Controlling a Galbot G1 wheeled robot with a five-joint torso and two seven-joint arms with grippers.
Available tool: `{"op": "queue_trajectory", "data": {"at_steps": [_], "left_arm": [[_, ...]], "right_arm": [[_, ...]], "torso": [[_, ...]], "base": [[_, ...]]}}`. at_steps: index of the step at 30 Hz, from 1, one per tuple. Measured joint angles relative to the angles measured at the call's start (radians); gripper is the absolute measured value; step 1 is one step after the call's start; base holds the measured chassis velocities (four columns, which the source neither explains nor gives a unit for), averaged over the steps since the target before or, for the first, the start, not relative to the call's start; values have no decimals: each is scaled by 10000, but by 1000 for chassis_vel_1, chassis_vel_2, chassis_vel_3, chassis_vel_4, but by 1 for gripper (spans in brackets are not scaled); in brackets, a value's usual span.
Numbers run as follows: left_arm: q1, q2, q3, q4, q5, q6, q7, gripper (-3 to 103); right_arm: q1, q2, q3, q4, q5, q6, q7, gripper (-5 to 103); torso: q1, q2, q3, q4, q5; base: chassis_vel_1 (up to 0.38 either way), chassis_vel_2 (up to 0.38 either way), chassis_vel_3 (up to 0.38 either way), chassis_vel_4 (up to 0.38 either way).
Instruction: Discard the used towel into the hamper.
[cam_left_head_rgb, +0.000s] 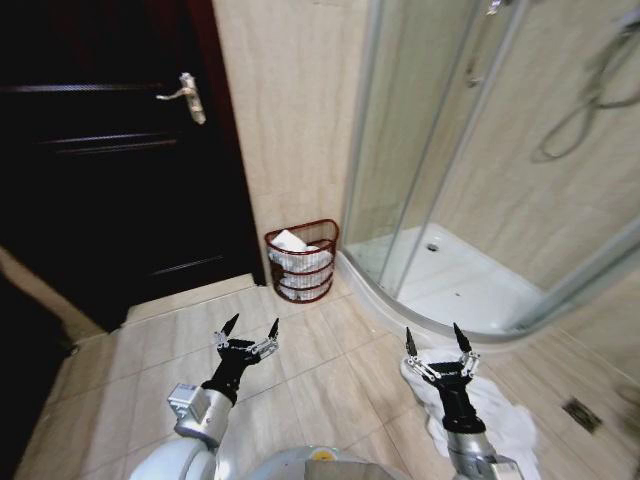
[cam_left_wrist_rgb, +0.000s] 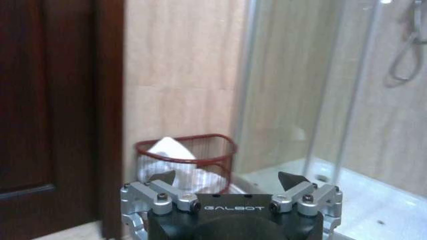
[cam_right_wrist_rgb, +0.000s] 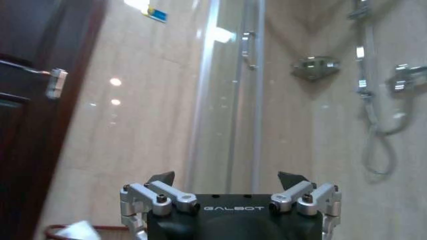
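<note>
White terry on the tiles: used towel (cam_left_head_rgb: 480, 405) heaped on the floor at the foot of the curved shower tray (cam_left_head_rgb: 470, 290), directly under the right gripper (cam_left_head_rgb: 436, 342), which hovers above the heap with jaws spread wide and holding nothing. Left gripper (cam_left_head_rgb: 250, 329) likewise wide and empty, raised over bare floor tiles (cam_left_head_rgb: 320, 375), well apart from the cloth. Hamper (cam_left_head_rgb: 302, 260) against the tiled wall between the dark door (cam_left_head_rgb: 100, 150) and the shower glass (cam_left_head_rgb: 440, 130), well ahead of both arms, some white cloth already poking above its rim. Step in hand, by the look of it: still getting into place for the heap, nothing gripped yet. Best done by dropping the right fingers straight down onto a thick fold near the middle of the pile, closing on a good bunch rather than a thin edge, then lifting high enough that no trailing corner drags on the tiles or catches the hamper's wire rim. Hard to judge: full extent of the heap, partly covered by the right arm and cut off at the lower edge; also how much room is left inside the hamper.
</note>
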Motion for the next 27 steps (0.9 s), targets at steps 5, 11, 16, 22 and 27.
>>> {"op": "queue_trajectory", "data": {"at_steps": [5, 11, 16, 22, 27], "left_arm": [[0, 0, 0, 0, 0, 0, 0, 100], [0, 0, 0, 0, 0, 0, 0, 100], [0, 0, 0, 0, 0, 0, 0, 100], [0, 0, 0, 0, 0, 0, 0, 100], [0, 0, 0, 0, 0, 0, 0, 100]], "right_arm": [[38, 0, -41, -11, -12, -117, 458, 100], [40, 0, -50, 13, -210, -363, 1209, 100], [-9, 0, -107, 102, -482, -907, 2286, 100], [-93, 0, -164, 178, -482, -1708, 3442, 100], [-90, -26, -159, 104, -215, -1941, 3717, 100]], "torso": [[-17, -60, -42, 1, -1], [-38, -119, -83, 0, 0], [-54, -170, -117, 0, -2], [-97, -284, -184, -1, 0], [-126, -394, -269, 0, 1]], "base": [[-131, -125, -125, -131], [-127, -139, -124, -130], [-115, -112, -129, -121], [-125, -121, -124, -130], [-129, -131, -128, -133]]}}
